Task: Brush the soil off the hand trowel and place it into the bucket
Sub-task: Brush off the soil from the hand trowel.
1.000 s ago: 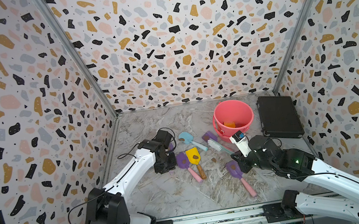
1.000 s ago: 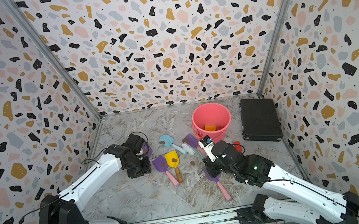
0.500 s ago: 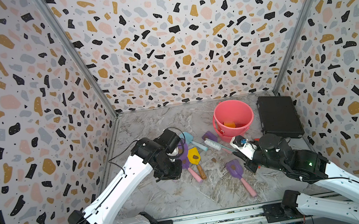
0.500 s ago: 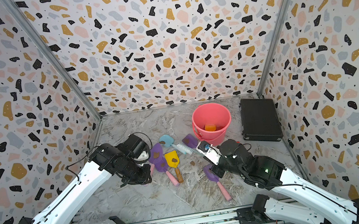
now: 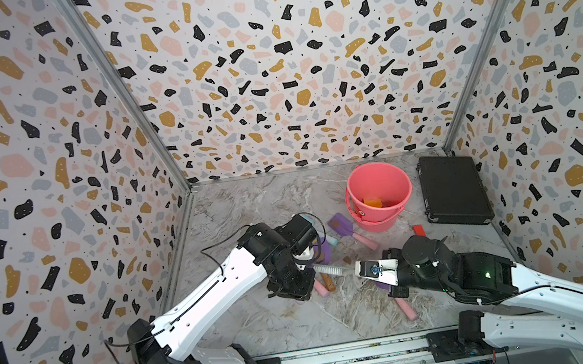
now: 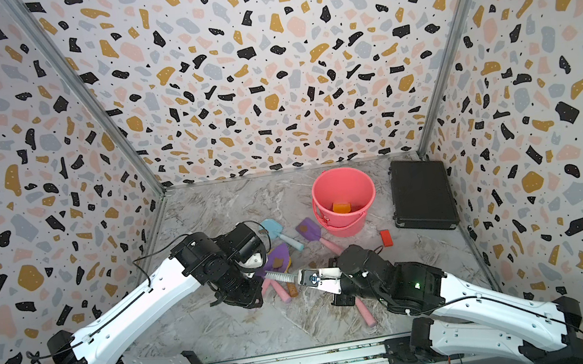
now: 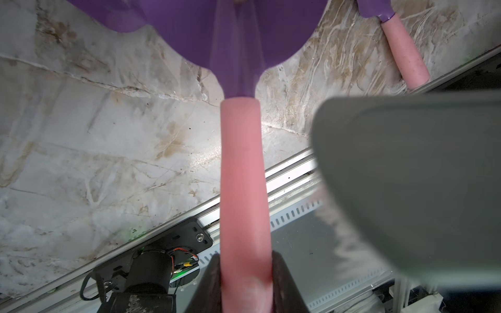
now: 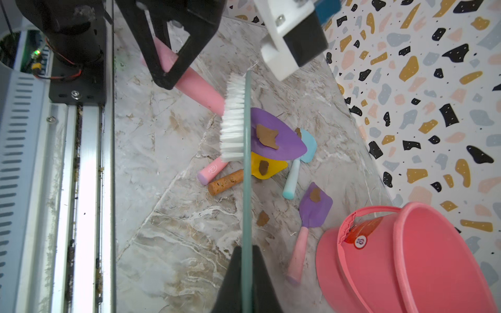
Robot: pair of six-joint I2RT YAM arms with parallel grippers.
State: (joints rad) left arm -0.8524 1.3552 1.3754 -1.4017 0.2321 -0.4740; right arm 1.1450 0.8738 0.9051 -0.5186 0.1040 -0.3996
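My left gripper (image 7: 245, 284) is shut on the pink handle (image 7: 244, 176) of a purple hand trowel (image 8: 276, 138) and holds it off the floor. A brown patch of soil (image 8: 267, 136) sticks to its blade (image 6: 278, 259). My right gripper (image 8: 246, 271) is shut on the thin grey-green handle of a brush (image 8: 233, 122). The white bristles (image 6: 284, 277) lie along the blade's edge. The coral-pink bucket (image 5: 348, 190) stands upright at the back right, apart from both grippers.
Under the held trowel lie a yellow trowel (image 8: 267, 168) and a blue one (image 8: 307, 146). A small purple trowel (image 8: 315, 206) lies by the bucket (image 8: 393, 257). Loose soil (image 8: 262, 218) sits on the floor. A black case (image 5: 451, 190) stands at the back right.
My left arm has raised the purple trowel and carried it toward the middle. My right gripper has swung the brush over to the left, up against the blade.
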